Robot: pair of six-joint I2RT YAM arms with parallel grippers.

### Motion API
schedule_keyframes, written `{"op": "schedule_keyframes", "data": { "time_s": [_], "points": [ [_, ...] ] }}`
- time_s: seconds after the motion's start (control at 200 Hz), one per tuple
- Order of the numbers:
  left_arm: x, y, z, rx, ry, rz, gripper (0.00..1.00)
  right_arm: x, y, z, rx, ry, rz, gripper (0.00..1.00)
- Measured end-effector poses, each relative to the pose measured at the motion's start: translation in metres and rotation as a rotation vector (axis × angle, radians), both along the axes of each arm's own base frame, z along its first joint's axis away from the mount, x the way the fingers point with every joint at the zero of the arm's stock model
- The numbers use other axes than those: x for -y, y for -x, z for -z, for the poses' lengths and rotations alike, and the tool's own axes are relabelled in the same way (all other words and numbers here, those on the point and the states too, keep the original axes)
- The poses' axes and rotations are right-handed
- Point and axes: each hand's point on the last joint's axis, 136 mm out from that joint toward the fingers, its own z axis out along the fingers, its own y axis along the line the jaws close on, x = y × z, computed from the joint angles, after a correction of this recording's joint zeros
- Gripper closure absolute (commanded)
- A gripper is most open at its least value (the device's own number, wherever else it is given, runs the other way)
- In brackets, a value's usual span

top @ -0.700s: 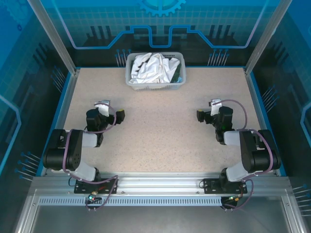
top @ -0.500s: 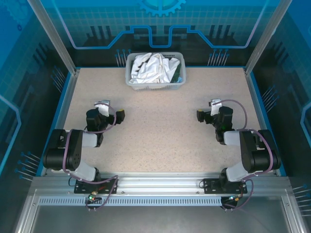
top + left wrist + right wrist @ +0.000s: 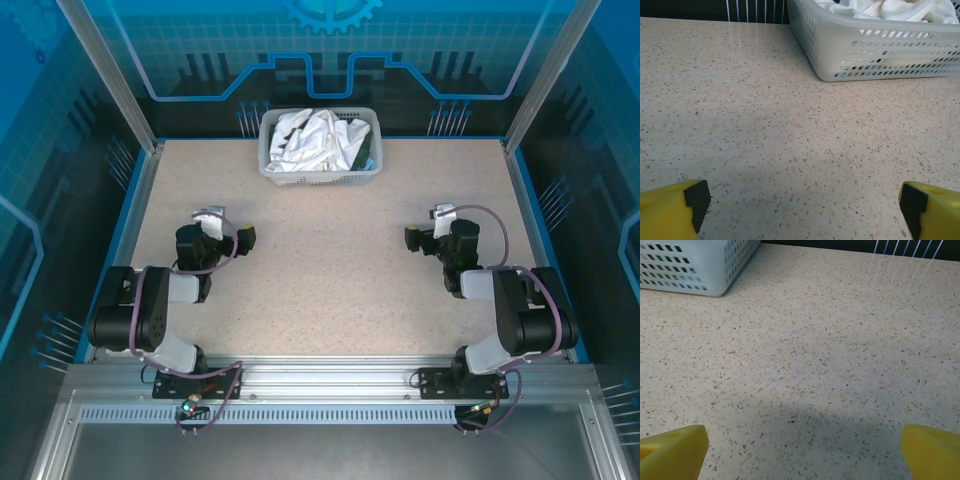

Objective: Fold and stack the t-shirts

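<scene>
My arms crouch folded low over the table [image 3: 330,280], wrists aimed at the far side. My left gripper [image 3: 804,201] and right gripper [image 3: 802,445] gape wide, empty. The white t-shirt [image 3: 312,138] and dark green t-shirt [image 3: 364,153] lie bunched in the basket [image 3: 320,178], well ahead

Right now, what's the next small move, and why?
Probably advance the left gripper toward the basket to pinch the white t-shirt. It and the right gripper are open and hold nothing, and that shirt lies bunched on top in the basket, the dark green t-shirt peeking out at its right.
</scene>
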Motion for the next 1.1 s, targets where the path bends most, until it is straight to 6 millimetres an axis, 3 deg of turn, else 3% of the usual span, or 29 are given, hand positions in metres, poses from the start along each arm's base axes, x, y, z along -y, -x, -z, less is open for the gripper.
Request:
{"op": "schedule_keyframes", "data": {
  "time_s": [0.34,0.445,0.55,0.67,0.75,0.835,0.915,1.04,1.1],
  "points": [
    [-0.002,0.003,-0.001,0.017,0.000,-0.015,0.01,-0.002,0.002,-0.001,-0.003,0.013,0.001,0.00],
    [-0.006,0.016,-0.006,0.011,0.001,-0.053,0.01,-0.014,0.008,-0.028,0.047,0.044,-0.020,0.00],
    [-0.010,0.017,-0.044,0.033,0.011,-0.138,0.01,-0.029,0.016,-0.083,0.188,0.043,-0.048,0.00],
    [-0.010,0.003,-0.112,0.087,0.122,-0.204,0.01,-0.032,0.035,-0.141,0.331,-0.020,-0.044,0.00],
    [-0.013,-0.002,-0.147,0.103,0.237,-0.251,0.01,-0.028,0.046,-0.162,0.354,-0.087,-0.012,0.00],
    [-0.015,0.001,-0.165,0.096,0.402,-0.293,0.01,-0.020,0.055,-0.172,0.318,-0.162,0.039,0.00],
    [-0.019,0.010,-0.161,0.091,0.548,-0.329,0.01,-0.003,0.062,-0.175,0.274,-0.251,0.138,0.00],
    [-0.029,0.025,-0.120,-0.003,0.683,-0.424,0.01,0.034,0.082,-0.168,0.257,-0.399,0.308,0.00],
    [-0.029,0.024,-0.111,-0.051,0.701,-0.445,0.01,0.044,0.089,-0.157,0.244,-0.450,0.349,0.00]
  ]
}}
